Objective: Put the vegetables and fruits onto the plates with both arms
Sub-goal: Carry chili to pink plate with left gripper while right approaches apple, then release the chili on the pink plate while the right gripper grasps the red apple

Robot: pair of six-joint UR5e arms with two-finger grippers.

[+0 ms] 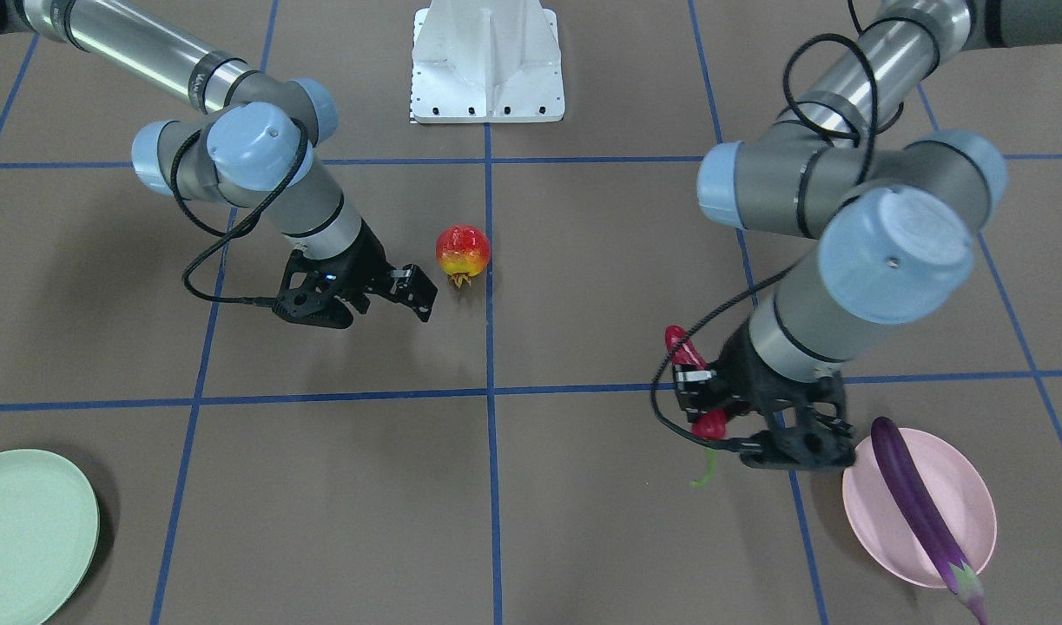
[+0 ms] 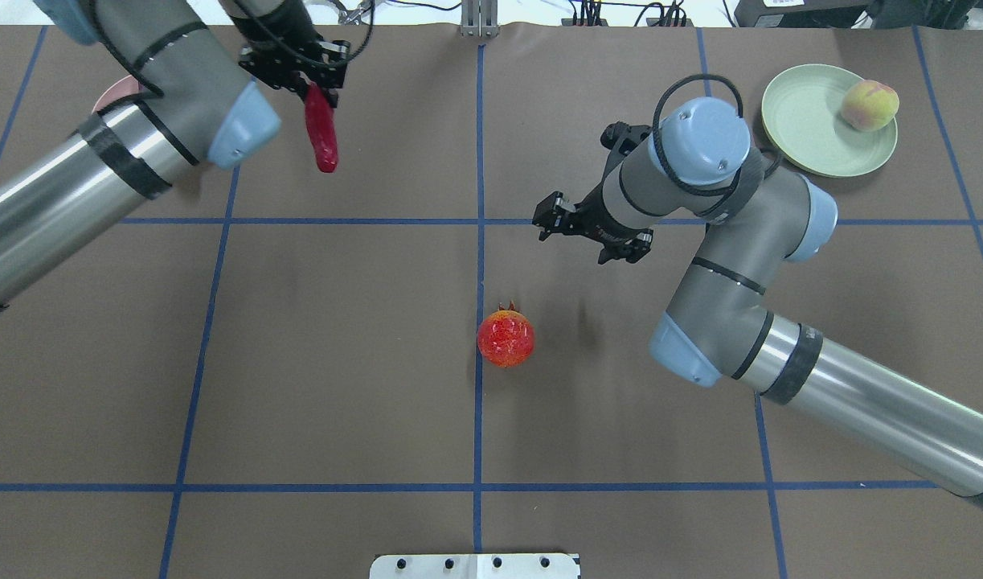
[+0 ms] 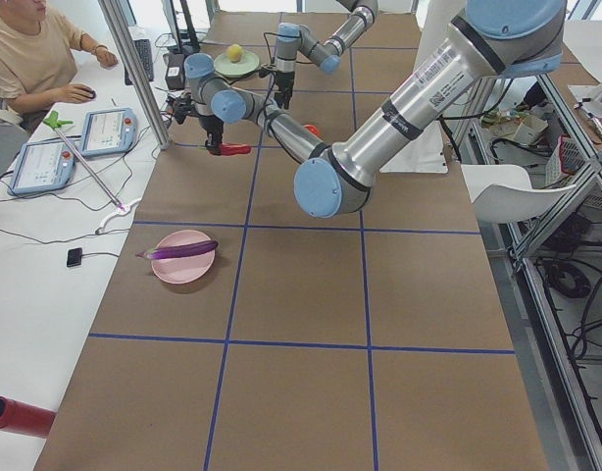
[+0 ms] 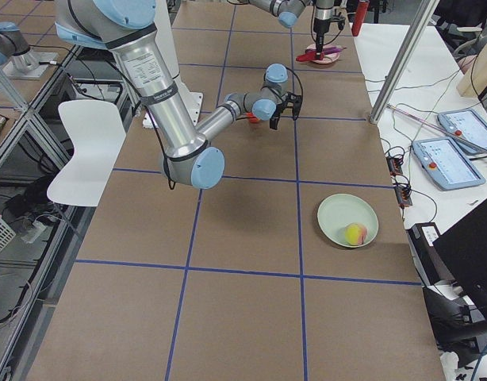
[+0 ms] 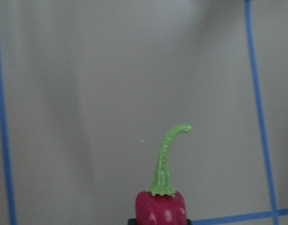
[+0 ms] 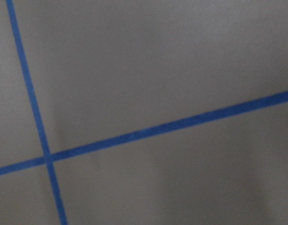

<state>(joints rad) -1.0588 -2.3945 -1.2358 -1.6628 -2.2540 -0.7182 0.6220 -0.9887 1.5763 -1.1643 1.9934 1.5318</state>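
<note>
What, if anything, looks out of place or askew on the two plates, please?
The eggplant lies slantwise across the pink plate, its capped end overhanging the rim. The peach sits on the green plate; nothing else stands out.

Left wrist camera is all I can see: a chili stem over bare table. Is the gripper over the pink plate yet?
Observer: No. The left gripper holds the chili pepper above the table, off to one side of the pink plate.
Operator: Anything on that plate already?
Observer: The eggplant lies across it, with its cap end overhanging the rim.
Operator: What's the right arm doing?
Observer: The right gripper hangs open and empty beside the red-orange fruit.
</note>
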